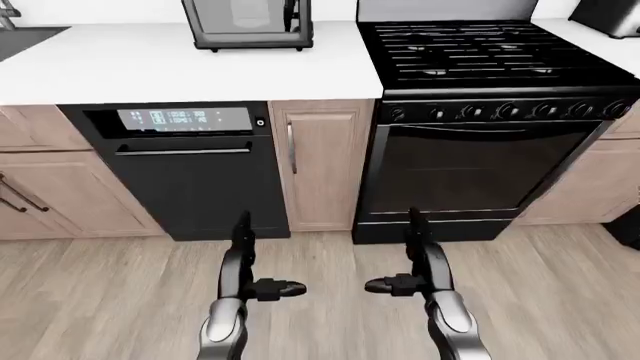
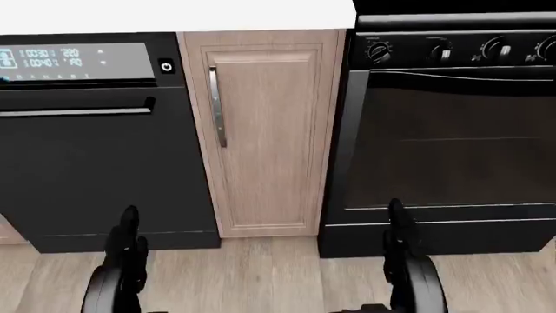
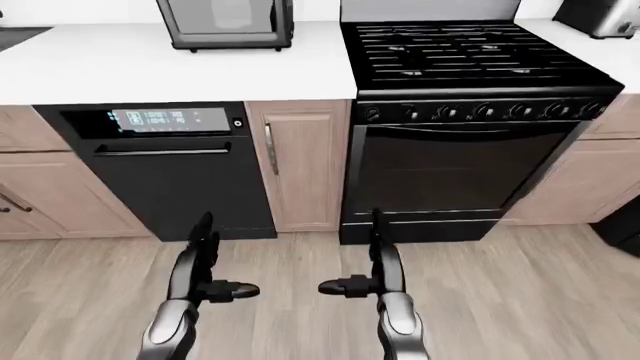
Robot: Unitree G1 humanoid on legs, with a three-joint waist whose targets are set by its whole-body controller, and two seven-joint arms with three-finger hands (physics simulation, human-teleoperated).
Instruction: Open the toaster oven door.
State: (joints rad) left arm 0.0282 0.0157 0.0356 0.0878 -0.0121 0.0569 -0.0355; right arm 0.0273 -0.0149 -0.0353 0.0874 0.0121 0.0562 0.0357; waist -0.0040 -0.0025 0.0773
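Note:
The toaster oven (image 1: 250,22) is a dark grey box with a glass door, standing on the white counter (image 1: 150,67) at the top of the left-eye view; its door is shut and its top is cut off by the view's edge. My left hand (image 1: 243,255) and my right hand (image 1: 418,251) are held low over the wood floor, far below the toaster oven. Both hands are open and empty, fingers pointing up and thumbs turned toward each other.
Below the counter are a black dishwasher (image 1: 190,169) with a lit display, a narrow wooden cabinet door (image 1: 322,161) and a black gas range (image 1: 480,112) with knobs. Wooden drawers (image 1: 40,187) stand at the left. Another appliance (image 1: 610,15) sits at the top right.

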